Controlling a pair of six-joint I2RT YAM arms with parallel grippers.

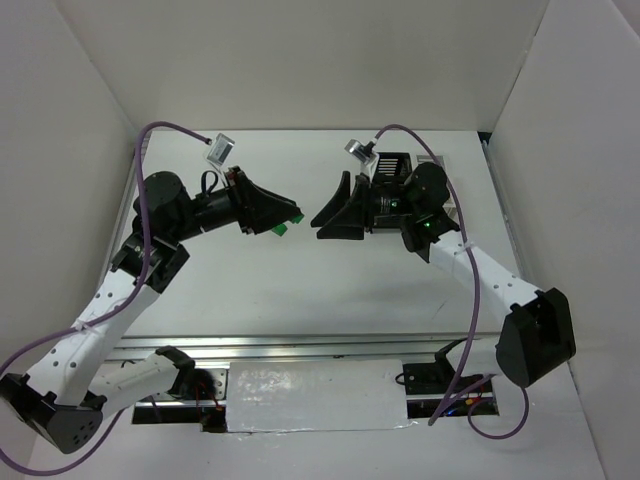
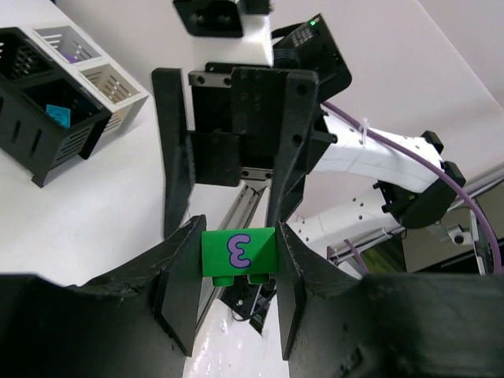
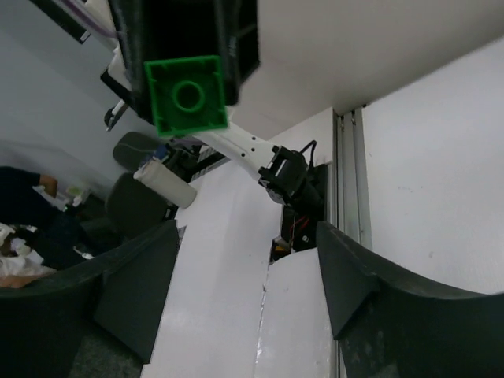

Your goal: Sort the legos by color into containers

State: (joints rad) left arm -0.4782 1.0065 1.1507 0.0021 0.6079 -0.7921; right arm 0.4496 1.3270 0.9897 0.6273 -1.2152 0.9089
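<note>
The white bench (image 1: 300,290) carried the containers (image 2: 47,118) toward its far right. The right pincer (image 1: 335,215) stood released, jaws spread wide with nothing between them. It faced the left pincer (image 1: 285,222), which was clenched on a green lego (image 2: 239,253) held clear of the bench.

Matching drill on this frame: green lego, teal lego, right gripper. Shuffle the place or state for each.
Things:
1. green lego
2. teal lego
3. right gripper

Place or state:
A. open, holding nothing
B. lying inside a black bin
C. gripped by the left gripper, off the table

Pairs: 1-C, 2-B, 3-A
</note>
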